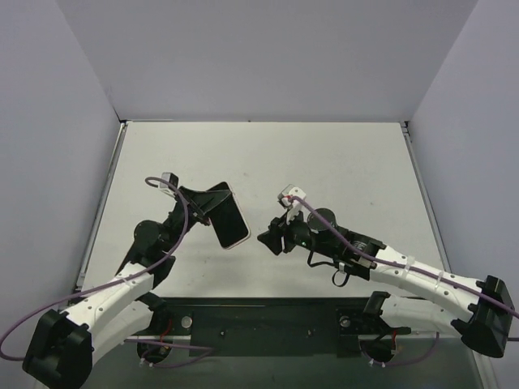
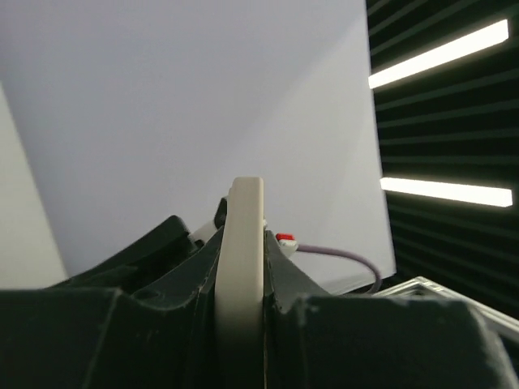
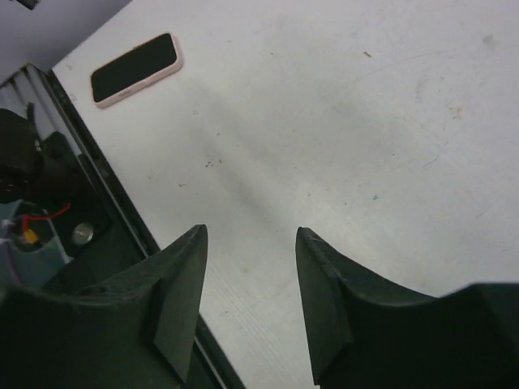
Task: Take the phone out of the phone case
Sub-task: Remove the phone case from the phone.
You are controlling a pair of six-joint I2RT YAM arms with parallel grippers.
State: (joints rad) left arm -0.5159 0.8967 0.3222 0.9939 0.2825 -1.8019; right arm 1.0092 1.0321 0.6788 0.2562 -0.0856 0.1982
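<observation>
The left pincer (image 1: 203, 203) is clamped narrowly on one end of the pale phone case (image 2: 244, 235) and holds it tilted above the worktop (image 1: 340, 162), left of centre. The dark phone (image 1: 229, 217) sits inside the case, screen facing upward. Near it on the right, the right pincer (image 3: 250, 243) hangs with its jaws partly spread and nothing between them, not touching the case.
</observation>
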